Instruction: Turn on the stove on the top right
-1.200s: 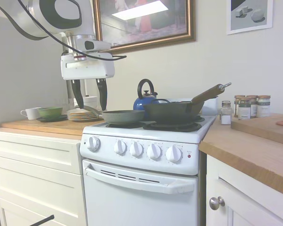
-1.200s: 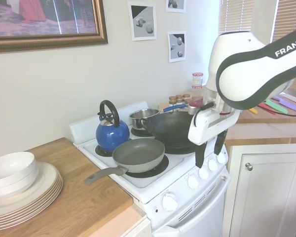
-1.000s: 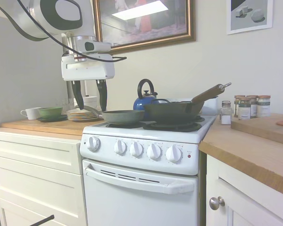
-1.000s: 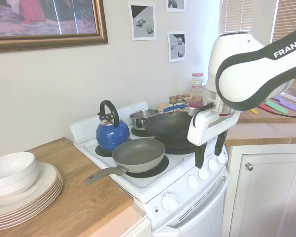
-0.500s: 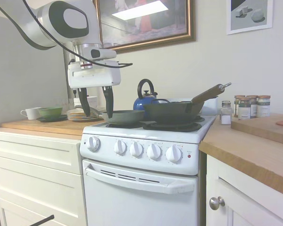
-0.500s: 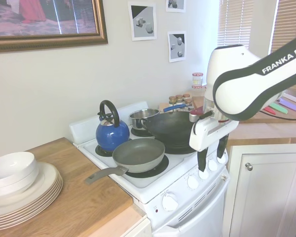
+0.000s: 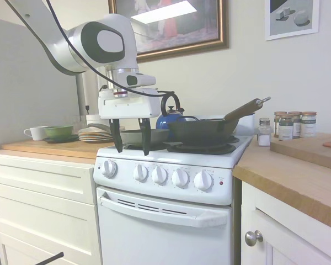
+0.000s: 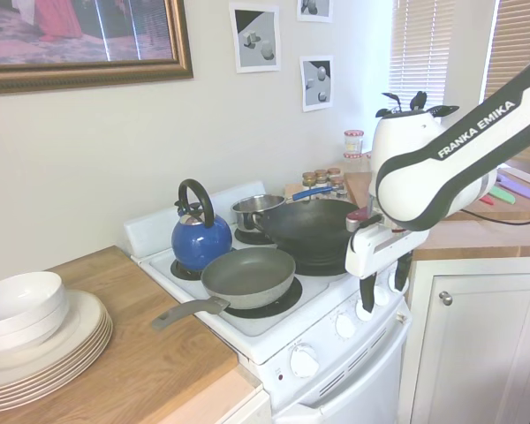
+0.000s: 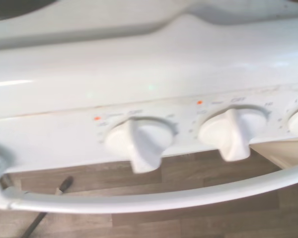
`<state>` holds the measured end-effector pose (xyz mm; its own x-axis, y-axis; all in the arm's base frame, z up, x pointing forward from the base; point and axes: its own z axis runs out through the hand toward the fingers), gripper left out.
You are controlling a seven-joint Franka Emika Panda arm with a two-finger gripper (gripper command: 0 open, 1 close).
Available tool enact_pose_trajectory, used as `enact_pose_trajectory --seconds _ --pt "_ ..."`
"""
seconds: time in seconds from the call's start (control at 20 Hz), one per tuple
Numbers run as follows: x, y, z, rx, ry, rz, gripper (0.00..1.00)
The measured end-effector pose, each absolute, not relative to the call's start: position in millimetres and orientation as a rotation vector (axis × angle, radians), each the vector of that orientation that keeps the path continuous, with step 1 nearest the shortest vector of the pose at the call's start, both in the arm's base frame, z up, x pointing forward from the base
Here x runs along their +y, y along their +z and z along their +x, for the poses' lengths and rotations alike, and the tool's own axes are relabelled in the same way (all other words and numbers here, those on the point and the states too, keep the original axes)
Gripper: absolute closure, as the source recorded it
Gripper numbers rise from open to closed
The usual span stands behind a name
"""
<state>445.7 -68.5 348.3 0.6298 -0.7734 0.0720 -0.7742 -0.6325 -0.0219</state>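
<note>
Gripper (image 7: 131, 150) has come down and across since the earlier frames — from slightly higher by the stove's front edge, fingertips now level with the cooktop rim just above the knobs. Fingers are spread, black, pointing straight down, nothing between them.

Stove (image 7: 171, 221) — narrow white range, set between the white drawer cabinets (image 7: 41, 210) and the wood-topped cabinet (image 7: 289, 232) on the other side. Five round white knobs (image 7: 160, 175) in a row across the front panel: one set apart at the far end, four grouped together. Small red light (image 7: 221, 183) at the end of the panel beside the last knob. White oven door handle (image 7: 163, 211) below the panel. Black burners on top.

Wrist view: two knobs close up (image 9: 139, 144), ridges pointing toward the oven handle, an orange mark and faint print beside each; the print is blurred, but OFF can be made out above each. The edge of a third knob shows at the frame's side.

On the cooktop: grey frying pan (image 8: 247, 278) on a front burner with its handle out over the counter, blue kettle (image 8: 200, 238) behind it, large black wok (image 8: 314, 231) on the other front burner, small steel pot (image 8: 258, 212) at the back.

Further out: a stack of plates with a white bowl (image 8: 22, 305) on the wood counter, spice jars (image 7: 289, 126) on the opposite counter, framed picture (image 7: 171, 25) on the wall above.
</note>
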Motion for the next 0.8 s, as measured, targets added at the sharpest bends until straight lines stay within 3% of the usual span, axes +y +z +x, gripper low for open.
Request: enact_pose_trajectory --seconds 0.8 --pt "-110.0 312.5 461.7 -1.359 0.159 2.786 1.00"
